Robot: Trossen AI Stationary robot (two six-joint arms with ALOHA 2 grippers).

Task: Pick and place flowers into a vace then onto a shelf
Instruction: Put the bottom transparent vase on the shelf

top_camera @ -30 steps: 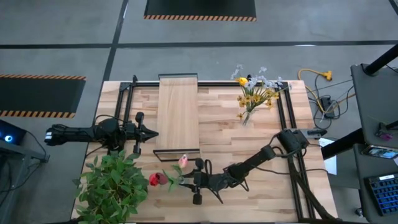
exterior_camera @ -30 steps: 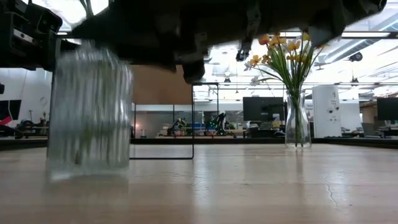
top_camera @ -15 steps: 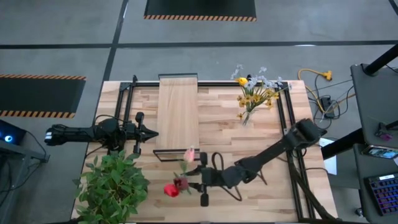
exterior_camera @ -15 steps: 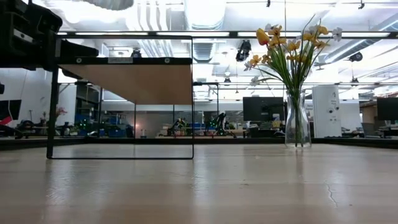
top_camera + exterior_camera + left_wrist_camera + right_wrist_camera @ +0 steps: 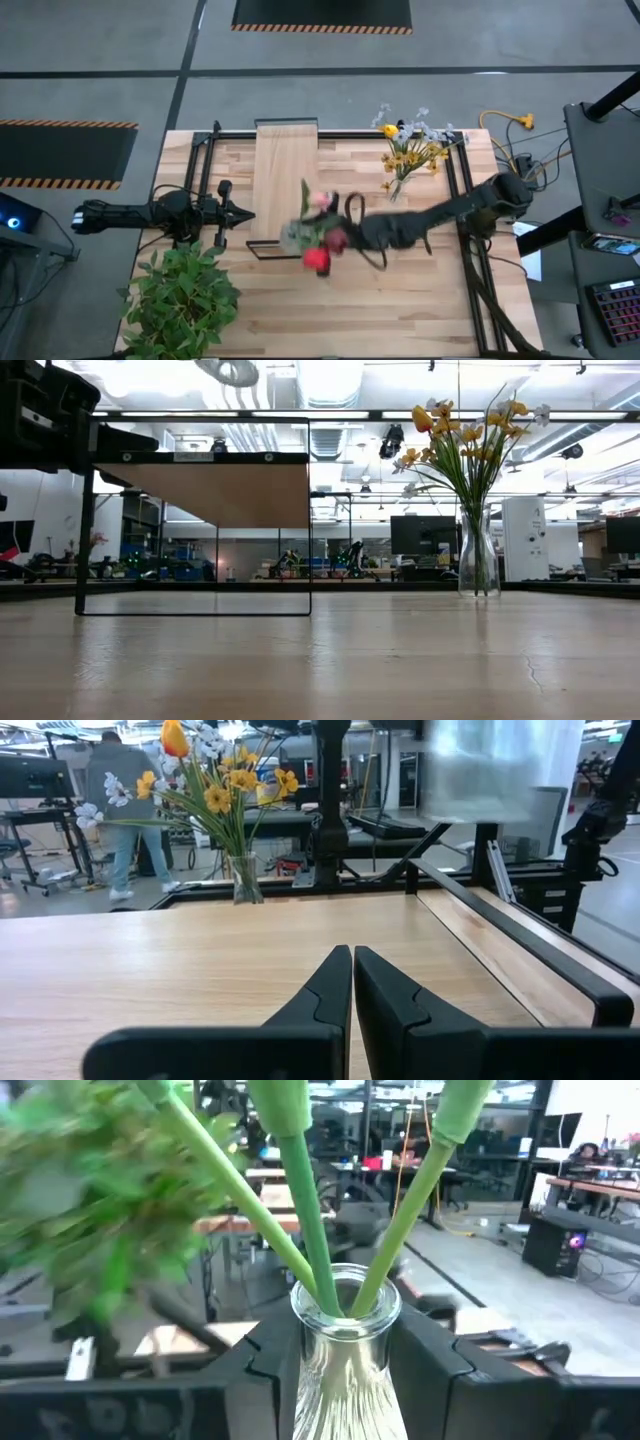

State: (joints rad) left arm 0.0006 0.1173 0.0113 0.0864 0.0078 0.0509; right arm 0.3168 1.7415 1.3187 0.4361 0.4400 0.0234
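Vase (image 5: pixel 343 1360) of tulips (image 5: pixel 317 258): clamped at neck by right gripper (image 5: pixel 340 1355), held aloft at shelf (image 5: pixel 287 170) near edge, upright for placing. Left gripper (image 5: pixel 352 982) closed, empty, idle left.

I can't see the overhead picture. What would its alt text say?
The right gripper carries a clear vase of red and pink tulips beside the shelf. The left gripper waits, shut.

The wooden surface (image 5: pixel 400 290) is carrying the shelf (image 5: pixel 286 170), a vase of yellow flowers (image 5: pixel 408 158) and a leafy plant (image 5: pixel 180 300).
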